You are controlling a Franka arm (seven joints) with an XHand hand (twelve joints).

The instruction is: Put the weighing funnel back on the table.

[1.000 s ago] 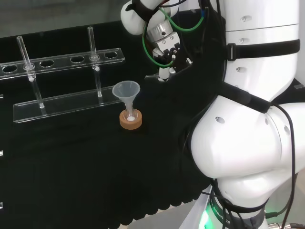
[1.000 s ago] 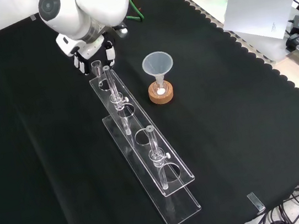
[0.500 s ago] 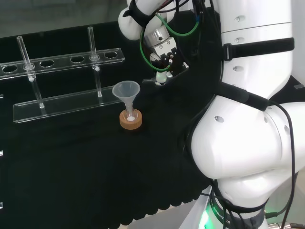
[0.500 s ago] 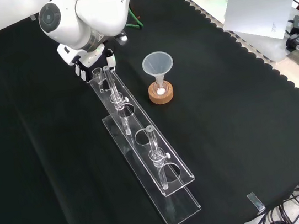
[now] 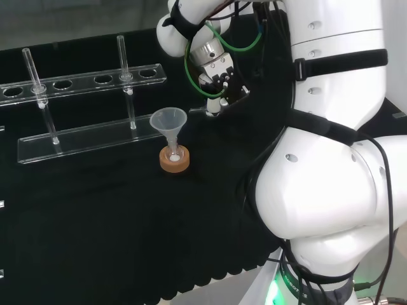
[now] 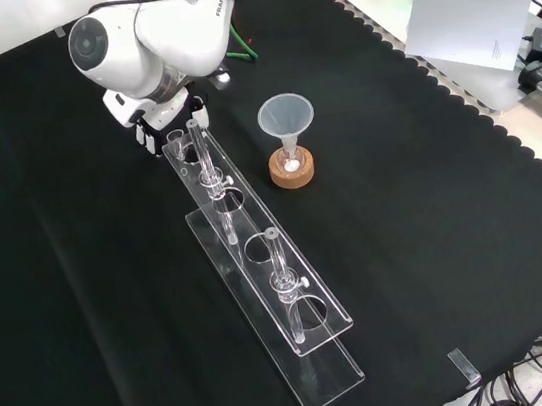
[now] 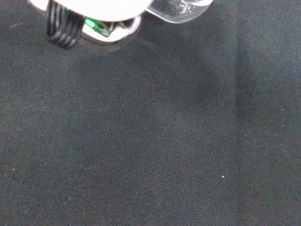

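The bench's black cloth [image 6: 432, 200] carries a long clear tube rack [image 6: 325, 372] and, just beside it, a cork ring [image 6: 292, 173] with the funnel [image 6: 285, 116] standing upright above it.

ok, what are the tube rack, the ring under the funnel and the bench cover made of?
Tube rack: clear glossy plastic, probably acrylic; the black shows through it.
Ring: tan, matte, looks like cork.
Bench cover: matte black cloth; weave visible, scalloped edge.
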